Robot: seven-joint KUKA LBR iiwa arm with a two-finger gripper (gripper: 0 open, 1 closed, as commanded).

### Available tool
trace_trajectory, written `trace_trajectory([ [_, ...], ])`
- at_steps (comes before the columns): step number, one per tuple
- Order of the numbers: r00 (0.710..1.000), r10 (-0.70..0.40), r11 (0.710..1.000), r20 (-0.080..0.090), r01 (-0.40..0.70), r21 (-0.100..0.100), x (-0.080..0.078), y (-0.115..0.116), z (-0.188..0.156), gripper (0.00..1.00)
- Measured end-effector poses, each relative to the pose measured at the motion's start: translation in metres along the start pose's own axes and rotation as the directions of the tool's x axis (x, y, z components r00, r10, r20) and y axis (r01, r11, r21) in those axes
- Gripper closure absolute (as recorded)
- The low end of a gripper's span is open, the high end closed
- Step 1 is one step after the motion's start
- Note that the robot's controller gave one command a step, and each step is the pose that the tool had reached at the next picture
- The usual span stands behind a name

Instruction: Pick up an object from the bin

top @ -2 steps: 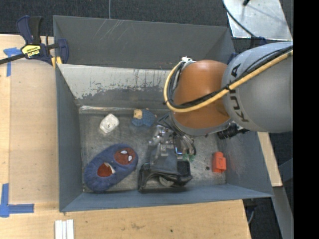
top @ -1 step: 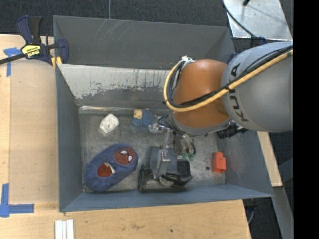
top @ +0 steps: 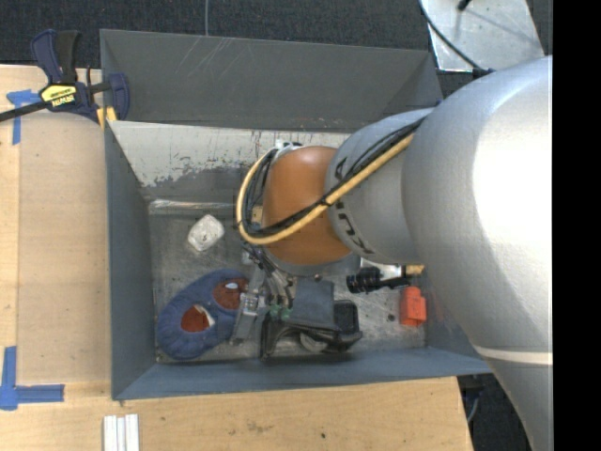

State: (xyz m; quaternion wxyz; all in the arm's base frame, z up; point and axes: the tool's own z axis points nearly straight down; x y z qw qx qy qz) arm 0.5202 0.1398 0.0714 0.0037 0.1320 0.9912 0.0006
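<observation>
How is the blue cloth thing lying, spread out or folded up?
Spread out. The blue cloth thing lies wide and flattish in the bin's lower left, both red patches facing up.

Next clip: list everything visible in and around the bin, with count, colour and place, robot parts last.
bin: one, grey metal, middle of the view
crumpled lump: one, white, left of the floor, towards the back
round soft thing: one, blue with red patches, front left corner
bulky dark thing: one, black and dark grey, front middle, right beside the blue one
pen-like thing: one, black and white with a yellowish tip, right part, at the arm's edge
small block: one, orange, by the right wall
claw: one, metal, low at the blue thing's right edge
arm: one, silver-grey with orange cover and yellow cable, from the right
</observation>
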Motion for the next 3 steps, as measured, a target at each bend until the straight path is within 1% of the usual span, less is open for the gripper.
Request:
trace_trajectory([
  [1, 0.974, 0.229, 0.974, 0.002, -0.229, 0.0, 0.034, 0.038, -0.001, 0.0],
  [2, 0.973, 0.23, 0.973, 0.007, -0.23, -0.003, 0.032, 0.037, -0.003, 1.0],
  [3, 0.991, 0.131, 0.991, 0.002, -0.131, -0.003, 0.027, -0.004, -0.218, 1.0],
])
